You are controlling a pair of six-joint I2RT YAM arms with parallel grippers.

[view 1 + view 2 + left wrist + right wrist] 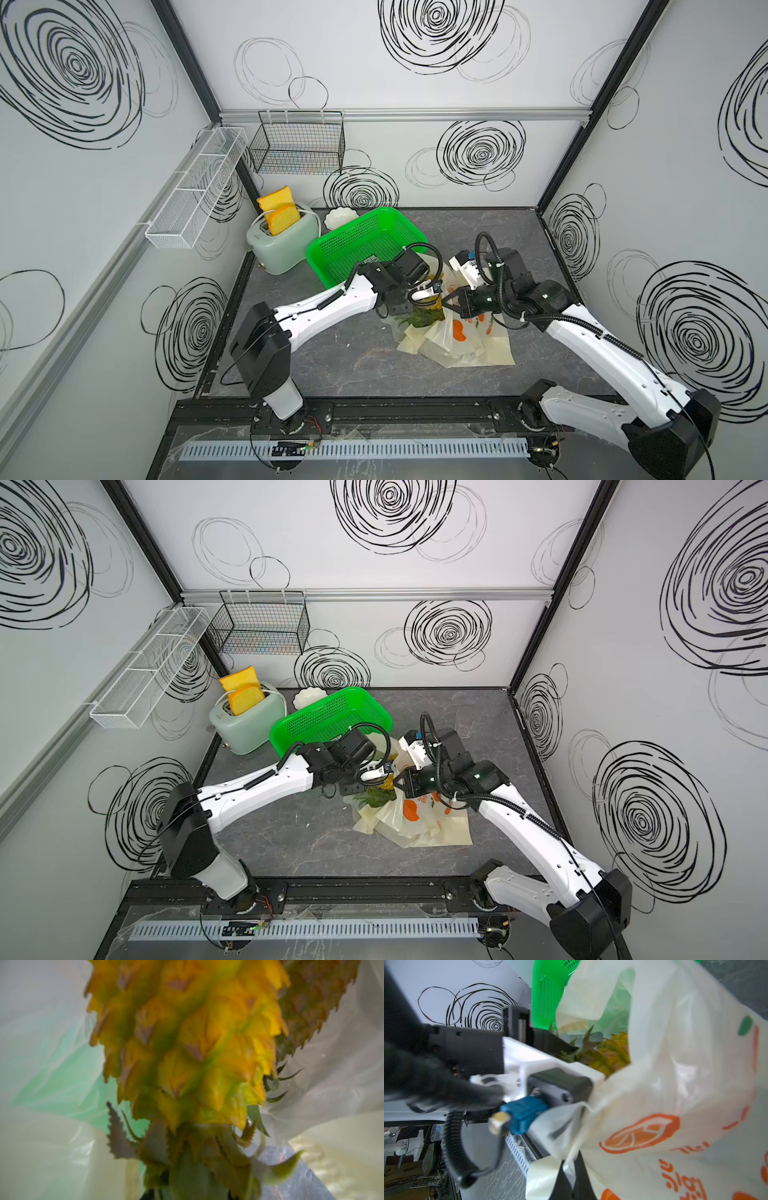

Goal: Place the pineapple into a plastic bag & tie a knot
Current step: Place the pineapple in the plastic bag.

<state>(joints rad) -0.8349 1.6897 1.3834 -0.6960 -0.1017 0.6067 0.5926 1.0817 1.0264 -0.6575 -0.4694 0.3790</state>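
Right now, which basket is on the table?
The green basket: it alone sits on the table, behind the arms. The white mesh basket and the black wire basket hang on the walls.

Right fingers (584,1186) pinched, left fingers (550,1042) unclear

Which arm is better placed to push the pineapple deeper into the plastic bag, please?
The left: the left hand grips the pineapple at the mouth of the plastic bag, whose rim the right hand pinches open.
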